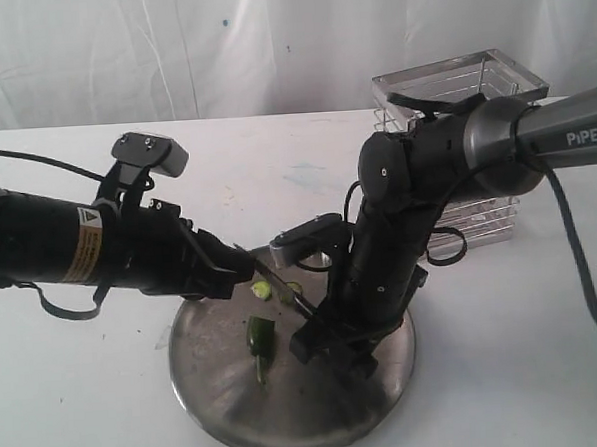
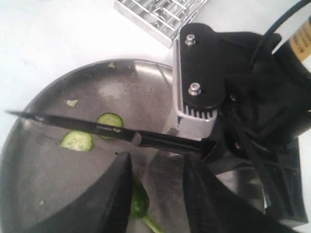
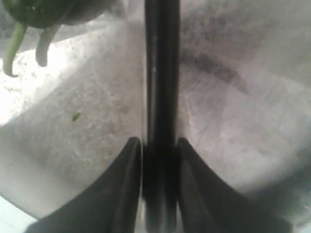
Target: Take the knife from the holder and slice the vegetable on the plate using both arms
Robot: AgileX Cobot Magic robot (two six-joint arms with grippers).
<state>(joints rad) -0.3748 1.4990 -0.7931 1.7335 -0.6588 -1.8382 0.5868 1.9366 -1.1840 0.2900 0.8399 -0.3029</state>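
Note:
The steel plate [image 1: 228, 407] lies at the front of the table. On it rests the green chilli vegetable [image 1: 259, 336], with its stem toward the front. My right gripper [image 1: 320, 338] is shut on the black handle of the knife [image 1: 282, 284]; the dark blade slants up and left over the plate. In the right wrist view the knife [image 3: 160, 97] runs between the fingers of the right gripper [image 3: 158, 141]. My left gripper [image 1: 243, 271] hovers over the plate's far left rim. It [image 2: 158, 160] is open, and the vegetable [image 2: 140, 204] lies beside one finger. The wire holder [image 1: 475, 154] stands behind the right arm.
Cut green slices [image 2: 77, 141] lie on the plate under the blade [image 2: 73, 124]. Part of the holder [image 2: 160, 14] shows beyond the plate's rim [image 2: 73, 77]. The white table [image 1: 77, 395] spreads out around the plate, and a white curtain hangs behind it.

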